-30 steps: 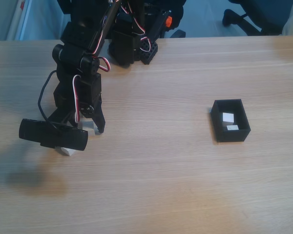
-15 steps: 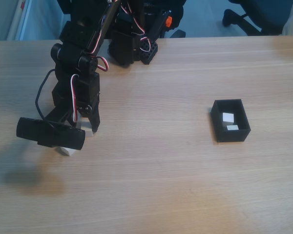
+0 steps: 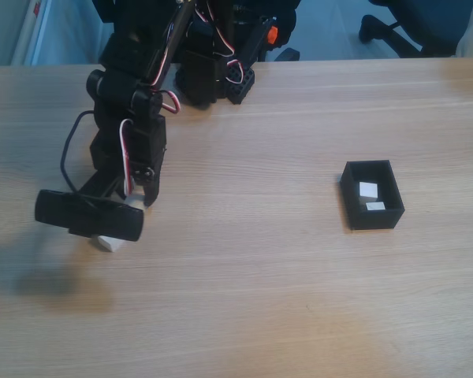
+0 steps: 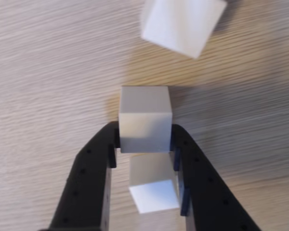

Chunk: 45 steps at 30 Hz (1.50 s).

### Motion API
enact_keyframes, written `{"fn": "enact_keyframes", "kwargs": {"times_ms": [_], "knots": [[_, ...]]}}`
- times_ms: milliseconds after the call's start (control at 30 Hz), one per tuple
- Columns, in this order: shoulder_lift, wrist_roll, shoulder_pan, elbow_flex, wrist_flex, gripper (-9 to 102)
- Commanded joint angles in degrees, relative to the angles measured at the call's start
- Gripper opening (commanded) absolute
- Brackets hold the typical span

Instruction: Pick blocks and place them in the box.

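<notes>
Fingertips of the gripper point(image 4: 144, 144) are pinching a white cube point(image 4: 145, 124) from both sides in the wrist view, the jaws standing narrow with the cube's flat faces square against the pads, so the grip looks firm rather than cornered. A second block point(image 4: 153, 185) is lying on the table between the two fingers, closer to the palm and turned slightly askew; whether it is touching the held cube I cannot tell. A third block point(image 4: 180, 24) is sitting on the wood further out, beyond the fingertips and a little to the right (blurred, tilted to the wood grain).

In the fixed view the gripper point(image 3: 139, 197) is hanging low at the left of the table, with one more block point(image 3: 108, 242) poking out under the wrist camera point(image 3: 87, 216). The black box point(image 3: 371, 194) is lying well apart to the right, its long axis running away from the camera, and two blocks point(image 3: 369, 190) are already resting inside. My judgement: the coming move is a lift followed by a long sweep rightward toward the box.
</notes>
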Motion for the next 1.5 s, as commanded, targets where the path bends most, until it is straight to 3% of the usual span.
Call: {"fn": "enact_keyframes", "kwargs": {"times_ms": [0, 167, 433, 600, 767, 1467], "knots": [[6.42, -0.35, -2.02, 0.88, 1.23, 0], [16.79, 2.64, -9.49, 5.10, 3.69, 0], [32.08, 14.24, -31.03, 8.44, 8.70, 0], [33.84, 20.13, -43.95, 5.01, 10.81, 0], [30.85, 27.42, -53.26, 0.44, 7.38, 0], [11.07, 42.63, -66.97, -17.40, 7.38, 2]]}}
